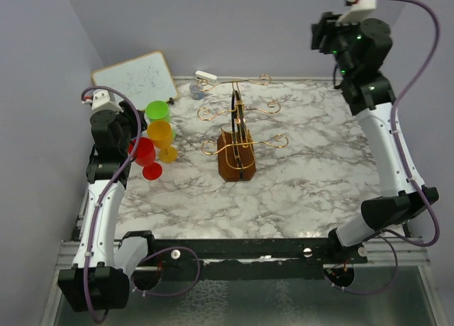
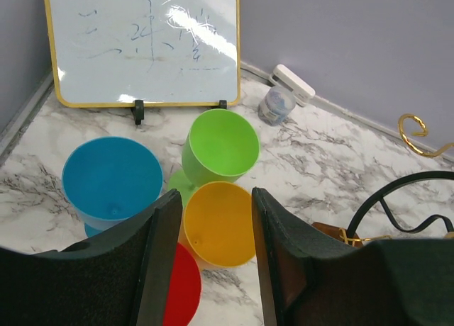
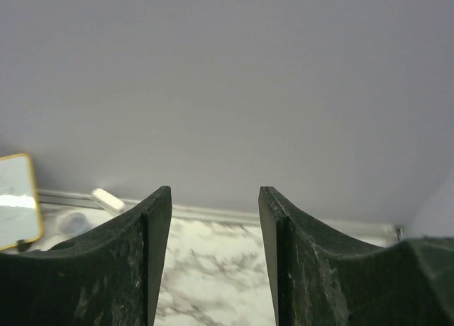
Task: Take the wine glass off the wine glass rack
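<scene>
- Where the top external camera looks down, the wine glass rack (image 1: 236, 164) stands at the middle of the marble table (image 1: 312, 177). Its brown block base runs lengthwise from near to far. Its gold wire frame rises upright, and the curled arms reach out left and right.
- Left of the rack and apart from it, the green wine glass (image 1: 157, 111), orange wine glass (image 1: 160, 133) and red wine glass (image 1: 144, 151) stand upright, mouths up, in a row from far to near.
- At the left wrist, the left gripper (image 2: 215, 198) points forward over the glasses.
- Its jaws stand partly apart. The orange bowl shows in the gap, and the red bowl lies at the lower edge, partly behind the left finger. They clamp nothing.
- The blue wine glass (image 2: 112, 177) stands to the left, before the whiteboard (image 2: 142, 42).
- At the right wrist, the right gripper (image 3: 215, 195) holds its jaws partly apart. The wall and the table's far edge show through the gap.
</scene>
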Controlling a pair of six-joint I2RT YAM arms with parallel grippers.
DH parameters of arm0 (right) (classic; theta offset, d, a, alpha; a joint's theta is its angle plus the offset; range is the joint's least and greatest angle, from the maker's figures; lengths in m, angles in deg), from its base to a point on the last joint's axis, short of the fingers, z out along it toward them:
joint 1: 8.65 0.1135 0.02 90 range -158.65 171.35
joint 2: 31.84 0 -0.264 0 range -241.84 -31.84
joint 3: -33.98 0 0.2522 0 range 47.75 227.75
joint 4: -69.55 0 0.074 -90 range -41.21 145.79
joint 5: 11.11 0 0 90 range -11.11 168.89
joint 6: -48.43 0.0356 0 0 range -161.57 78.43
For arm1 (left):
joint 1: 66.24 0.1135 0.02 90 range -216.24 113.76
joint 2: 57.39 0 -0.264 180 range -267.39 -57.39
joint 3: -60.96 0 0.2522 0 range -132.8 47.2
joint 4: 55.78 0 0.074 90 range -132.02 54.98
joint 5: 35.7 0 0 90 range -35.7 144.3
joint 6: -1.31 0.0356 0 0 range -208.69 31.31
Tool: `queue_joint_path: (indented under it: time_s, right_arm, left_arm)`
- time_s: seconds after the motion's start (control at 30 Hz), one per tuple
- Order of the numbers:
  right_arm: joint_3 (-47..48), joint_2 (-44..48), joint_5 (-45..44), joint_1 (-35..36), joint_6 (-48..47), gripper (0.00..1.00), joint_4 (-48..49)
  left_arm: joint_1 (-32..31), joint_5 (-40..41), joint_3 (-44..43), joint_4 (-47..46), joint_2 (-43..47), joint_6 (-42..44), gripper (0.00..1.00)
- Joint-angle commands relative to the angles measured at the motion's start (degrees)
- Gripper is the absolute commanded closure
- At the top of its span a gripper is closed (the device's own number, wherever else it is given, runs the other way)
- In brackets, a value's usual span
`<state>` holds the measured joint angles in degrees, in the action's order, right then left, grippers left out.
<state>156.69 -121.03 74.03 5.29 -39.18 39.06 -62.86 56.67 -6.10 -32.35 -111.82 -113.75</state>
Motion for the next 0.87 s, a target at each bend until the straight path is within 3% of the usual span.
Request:
queue_joint_path:
  time_s: [0.0,0.13,0.23,0.6,0.73,0.83]
  right_arm:
    - [-17.2,2.9,19.4,-14.3,20.7,0.48,-9.0]
    - [-40.2,13.8,20.5,-15.2,20.9,0.48,5.2]
    - [-50.9,20.4,21.0,-15.2,21.0,0.45,9.6]
    - [-60.2,23.3,17.2,-15.2,19.4,0.43,6.0]
    - [-64.5,25.8,20.9,-15.2,16.8,0.53,9.4]
    - [-67.0,27.7,20.6,-15.2,16.8,0.52,11.2]
  left_arm:
    - [0.4,0.6,1.1,-2.0,1.9,0.2,0.53]
    - [0.3,-0.6,1.3,-1.8,1.8,0.1,0.53]
    - [0.2,-1.5,1.4,-1.7,1.6,-0.1,0.53]
    - [0.1,-2.8,1.8,-1.6,0.9,-0.8,0.53]
    - [0.1,-2.8,2.0,-1.6,0.8,-0.7,0.53]
    - [0.1,-2.7,2.3,-1.9,0.9,-0.8,0.53]
